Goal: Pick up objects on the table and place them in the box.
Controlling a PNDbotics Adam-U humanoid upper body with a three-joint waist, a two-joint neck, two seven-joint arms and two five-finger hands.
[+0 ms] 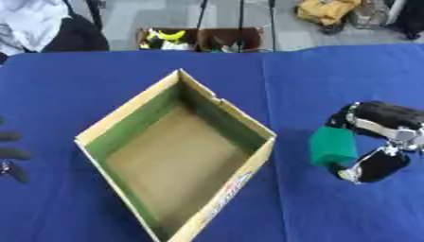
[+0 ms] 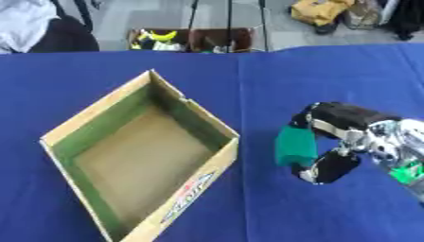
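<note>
A blue cloth-covered table (image 1: pixel 331 71) filled the view, and on it sat an open, empty cardboard box with green-lined inner walls (image 1: pixel 178 156), set corner-on like a diamond. Just to the box's right (near its rim but apart from it) the robot's black-and-silver right hand (image 2: pixel 348 142) had its fingers and thumb curled around a small green block (image 2: pixel 295 145). The left hand (image 1: pixel 12 153) showed only as dark fingertips at the left edge, their pose unclear; nothing lay in the box yet, so the placing seemed still to do.
</note>
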